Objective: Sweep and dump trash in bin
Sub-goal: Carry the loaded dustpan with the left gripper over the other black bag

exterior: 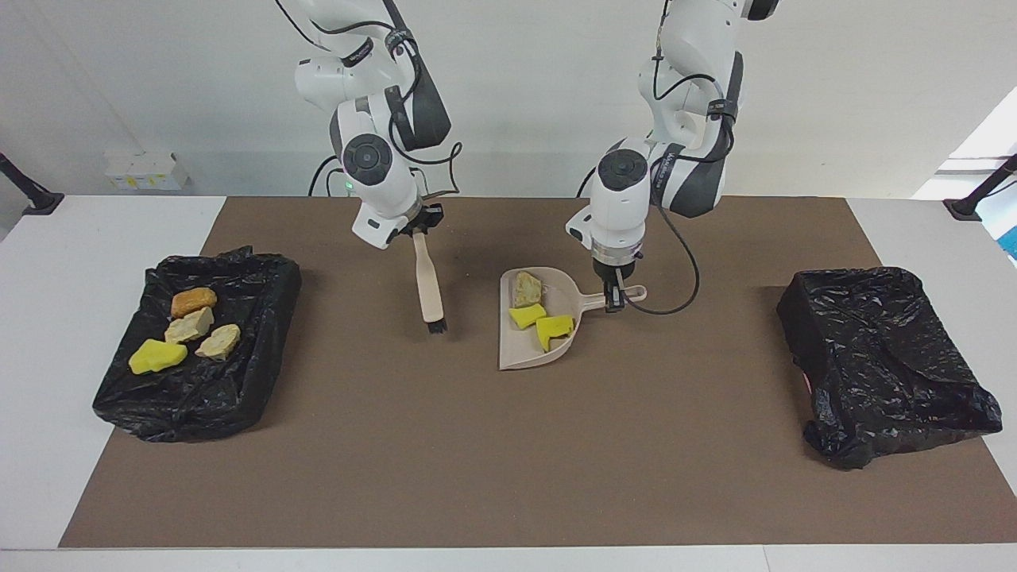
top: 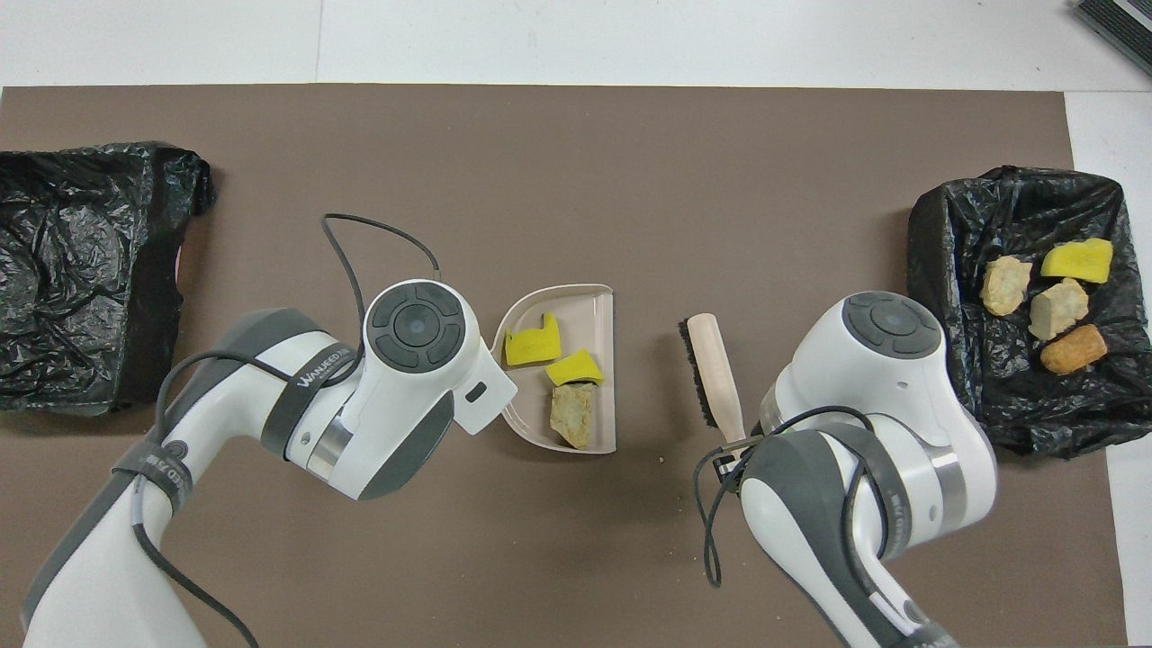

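A beige dustpan (exterior: 531,334) at the centre of a brown mat (exterior: 508,477) is gripped by its handle in the left gripper (exterior: 613,300). Three scraps of trash (exterior: 539,314) lie in it: two yellow foam chunks and one crusty lump. A beige brush (exterior: 429,282), clamped in the right gripper (exterior: 417,230), hangs at nine o'clock from the pan in the facing view. Four scraps lie in the black-lined bin (exterior: 262,381) at the right arm's end. The pan is best kept level, mouth slightly raised, during carrying.

The facing view looks from high across the table toward the 2 robots. The overhead view looks steeply down from above them, turned half around; both share the brown mat (exterior: 508,445) (top: 576,144).
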